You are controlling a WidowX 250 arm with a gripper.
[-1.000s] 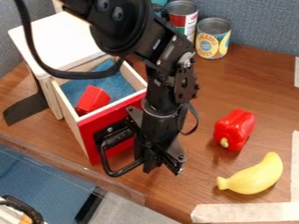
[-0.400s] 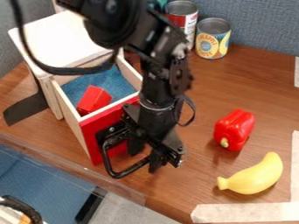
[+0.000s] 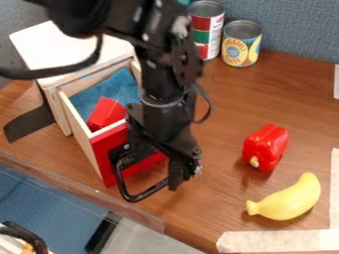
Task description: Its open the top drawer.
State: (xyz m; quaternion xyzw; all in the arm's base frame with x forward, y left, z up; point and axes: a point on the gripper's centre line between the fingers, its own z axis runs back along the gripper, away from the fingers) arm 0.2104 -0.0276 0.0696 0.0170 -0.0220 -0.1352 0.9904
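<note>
The black gripper [image 3: 169, 166] hangs over the red front [image 3: 109, 151] of the drawer, close beside its black handle [image 3: 142, 193]; whether it touches the handle I cannot tell. Pulled out from the white wooden cabinet [image 3: 63, 44], the drawer [image 3: 83, 139] stands open and shows a blue lining. A red block [image 3: 106, 114] lies inside it. The gripper and the lower arm hide the right end of the drawer front.
Right of the arm lie a red toy pepper [image 3: 266, 147] and a yellow toy banana [image 3: 286, 199]. Two cans [image 3: 207, 31] [image 3: 242, 43] stand at the back. Whitish tape [image 3: 278, 240] marks the front right, and the table edge [image 3: 73, 191] runs along the lower left.
The arm and gripper have moved left and slightly up in the view, closer in over the drawer front. The drawer, its handle and the block have kept their places.
</note>
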